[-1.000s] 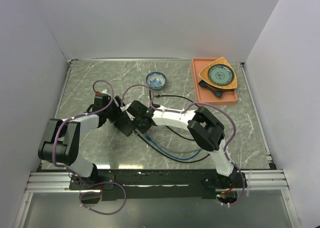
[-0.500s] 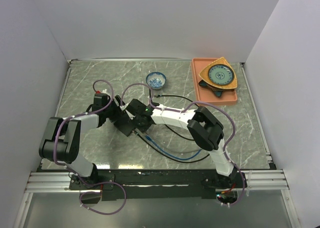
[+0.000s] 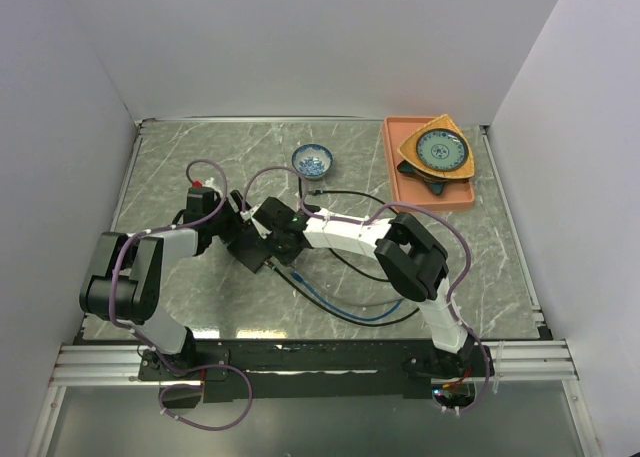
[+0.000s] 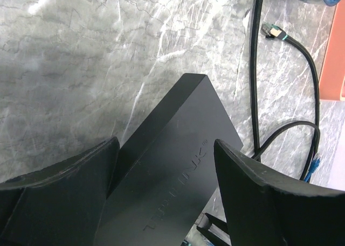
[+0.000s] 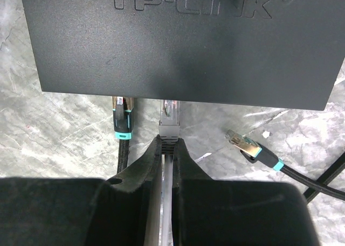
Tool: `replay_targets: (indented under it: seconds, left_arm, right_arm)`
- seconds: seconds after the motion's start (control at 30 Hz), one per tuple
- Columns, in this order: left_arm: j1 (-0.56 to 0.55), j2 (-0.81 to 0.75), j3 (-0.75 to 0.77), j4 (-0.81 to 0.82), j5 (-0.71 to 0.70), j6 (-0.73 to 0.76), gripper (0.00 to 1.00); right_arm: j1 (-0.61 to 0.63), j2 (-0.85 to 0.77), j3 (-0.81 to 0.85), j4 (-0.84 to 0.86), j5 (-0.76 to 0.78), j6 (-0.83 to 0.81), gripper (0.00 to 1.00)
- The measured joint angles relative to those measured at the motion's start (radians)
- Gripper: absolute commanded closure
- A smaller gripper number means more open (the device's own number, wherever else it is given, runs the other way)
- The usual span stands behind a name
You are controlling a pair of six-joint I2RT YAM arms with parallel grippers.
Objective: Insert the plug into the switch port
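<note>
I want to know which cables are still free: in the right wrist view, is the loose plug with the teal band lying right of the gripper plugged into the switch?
No: that loose plug lies on the marble, clear of the switch edge.

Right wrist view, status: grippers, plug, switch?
Right gripper shut on grey plug, tip at switch edge. Left gripper open, straddling switch. Black cable already plugged alongside; loose connector right of it.

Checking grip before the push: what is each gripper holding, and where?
Right gripper pinches the grey plug by its rear end and cable. Left gripper straddles the switch, fingers apart; contact unclear.
</note>
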State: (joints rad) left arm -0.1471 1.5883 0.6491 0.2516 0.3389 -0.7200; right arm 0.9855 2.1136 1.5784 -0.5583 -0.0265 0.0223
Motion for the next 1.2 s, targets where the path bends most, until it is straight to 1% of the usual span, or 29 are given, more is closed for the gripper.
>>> replay_targets:
  seconds: [0.2, 0.3, 0.43, 0.6, 0.83, 1.2]
  left_arm:
    - [0.005, 0.006, -0.006, 0.026, 0.01, 0.002, 0.15]
    - [0.008, 0.01, -0.006, 0.036, 0.017, 0.005, 0.19]
    - [0.008, 0.013, -0.006, 0.04, 0.023, 0.016, 0.28]
    - [0.007, 0.023, -0.006, 0.05, 0.037, 0.029, 0.34]
    - [0.005, 0.034, -0.007, 0.063, 0.066, 0.055, 0.35]
    - [0.006, 0.045, -0.008, 0.084, 0.083, 0.066, 0.37]
  right_arm:
    - [-0.005, 0.0, -0.002, 0.011, -0.018, -0.006, 1.0]
    - [-0.009, 0.0, -0.002, 0.017, -0.027, -0.013, 1.0]
    - [-0.01, 0.003, -0.003, 0.019, -0.032, -0.024, 1.0]
    - [-0.016, 0.01, -0.004, 0.022, -0.053, -0.035, 1.0]
    - [-0.032, 0.005, -0.027, 0.048, -0.097, -0.014, 1.0]
    - [-0.035, 0.0, -0.035, 0.058, -0.097, 0.005, 1.0]
